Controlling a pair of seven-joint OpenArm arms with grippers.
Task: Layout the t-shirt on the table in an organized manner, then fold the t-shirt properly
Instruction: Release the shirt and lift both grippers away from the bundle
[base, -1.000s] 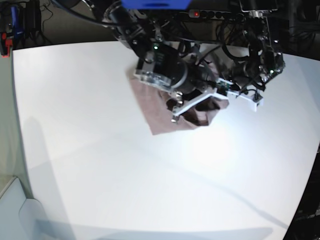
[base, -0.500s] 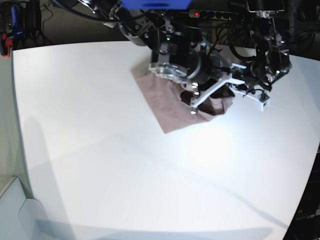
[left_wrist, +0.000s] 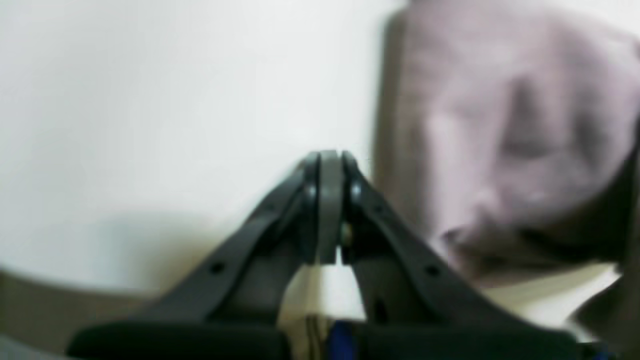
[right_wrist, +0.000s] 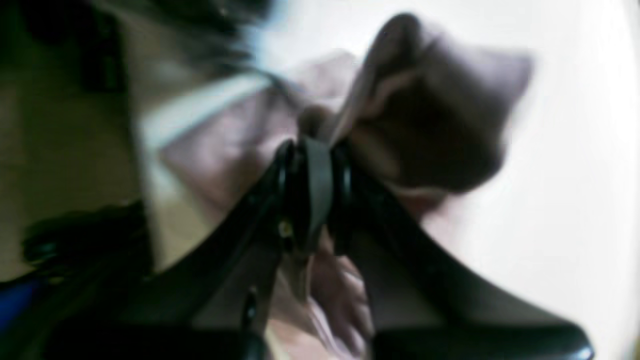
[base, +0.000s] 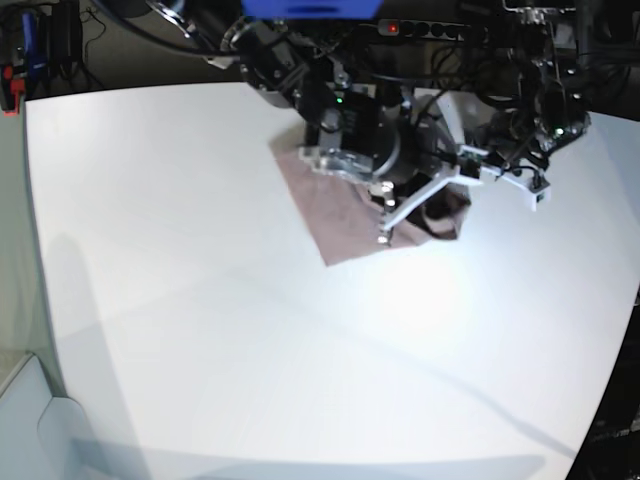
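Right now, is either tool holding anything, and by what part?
The right tool pinches a raised fold of the shirt; which part is unclear. The left tool is shut, empty.

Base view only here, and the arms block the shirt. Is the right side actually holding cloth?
Observer: Yes. The right wrist view shows the right jaws pinched on a raised fold of the t-shirt.
Operator: Left one got any?
Observer: No. In the left wrist view the left jaws are shut with nothing between them.
Operator: Where is it relative to the shirt?
Observer: Its tips are over bare table. The shirt's edge lies to their right in that view and looks apart from them, though the picture is blurred.
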